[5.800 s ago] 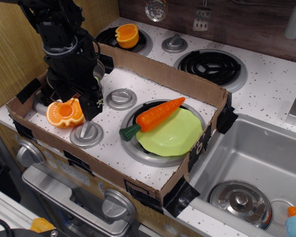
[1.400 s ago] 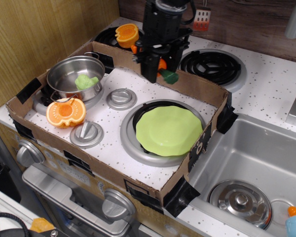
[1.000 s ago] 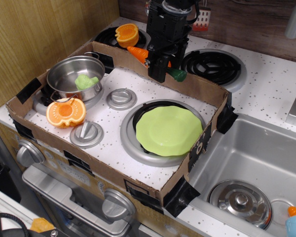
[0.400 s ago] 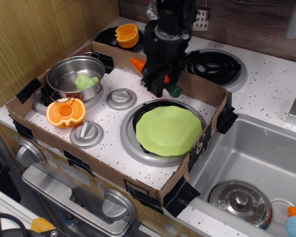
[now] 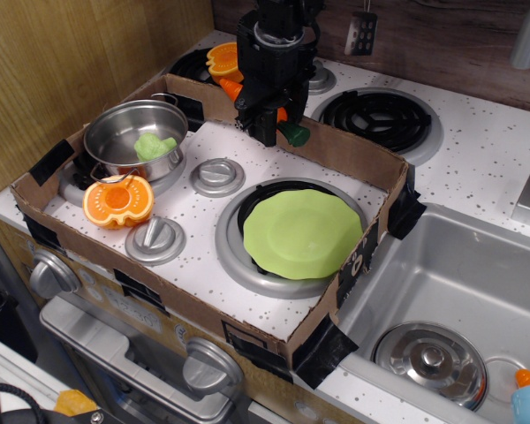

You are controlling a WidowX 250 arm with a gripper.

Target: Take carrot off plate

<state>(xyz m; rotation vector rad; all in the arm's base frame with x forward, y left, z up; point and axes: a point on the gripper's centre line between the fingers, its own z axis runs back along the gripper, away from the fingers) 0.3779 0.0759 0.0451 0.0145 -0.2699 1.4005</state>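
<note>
Toy kitchen: speckled stovetop (image 5: pixel 477 150) with coil burners (image 5: pixel 377 117), knobs (image 5: pixel 217 175), steel sink (image 5: pixel 450 283).

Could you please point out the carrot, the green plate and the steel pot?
carrot (image 5: pixel 293 134), main camera view, on its dark green stem end.
plate (image 5: pixel 300 234), main camera view, on its bare centre.
steel pot (image 5: pixel 115 141), main camera view, on its inner wall.

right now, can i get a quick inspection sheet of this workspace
surface: speckled white toy stovetop inside a taped cardboard wall
job's things: carrot held above the wall's back edge; lime-green plate bare on the front burner
clutter: steel pot holding a green toy; ridged orange half; second orange half on the back burner
end effector: end effector shut on carrot
cables: nothing seen
surroundings: sink to the right, lid inside
</note>
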